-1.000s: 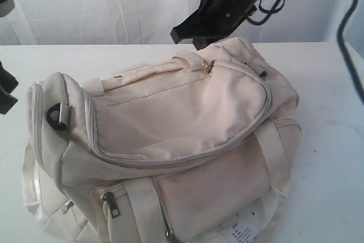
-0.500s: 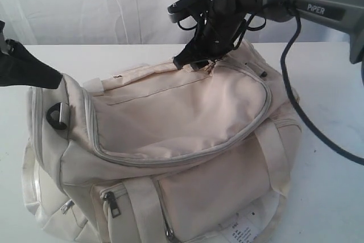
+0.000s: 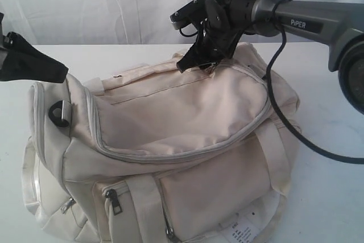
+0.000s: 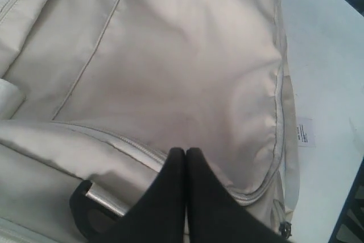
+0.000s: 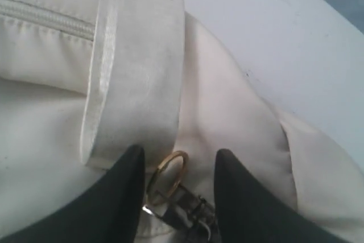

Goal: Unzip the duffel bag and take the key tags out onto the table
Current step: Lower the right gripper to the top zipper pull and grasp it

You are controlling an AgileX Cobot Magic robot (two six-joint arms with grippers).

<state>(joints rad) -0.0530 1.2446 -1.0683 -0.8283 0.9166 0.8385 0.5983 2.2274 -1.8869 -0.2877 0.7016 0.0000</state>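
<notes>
Your right gripper (image 5: pixel 179 159) stands released, one jaw on each side of the gold ring (image 5: pixel 169 176) and the metal zipper pull (image 5: pixel 189 211) it hangs from. Nothing is pinched yet. The pull sits at the far upper end of the duffel bag (image 3: pixel 182 106), tucked against the end of a webbing strap (image 5: pixel 142 72).

Before you close, lower a little so the pads meet the flat metal tab and not just the thin ring, which would likely swivel and slip. Watch that the strap edge does not get caught in the bite.

Your left gripper (image 4: pixel 186 152) is clenched with nothing between its fingers, its tips just over the fabric by the zipper (image 3: pixel 187 155) near the black ring (image 3: pixel 58 113). Whether it presses on the cloth I cannot tell. Use it as an anchor: push down on that end, so the soft bag does not drag along with the pull.

Once you have the tab, draw it along the curve of the zipper rather than in a straight line — low and close to the track, easing off if the fabric bunches ahead of the slider.

The bag lies zipped shut on the table (image 3: pixel 330 186). The key tags are not in view; they are presumably inside.
</notes>
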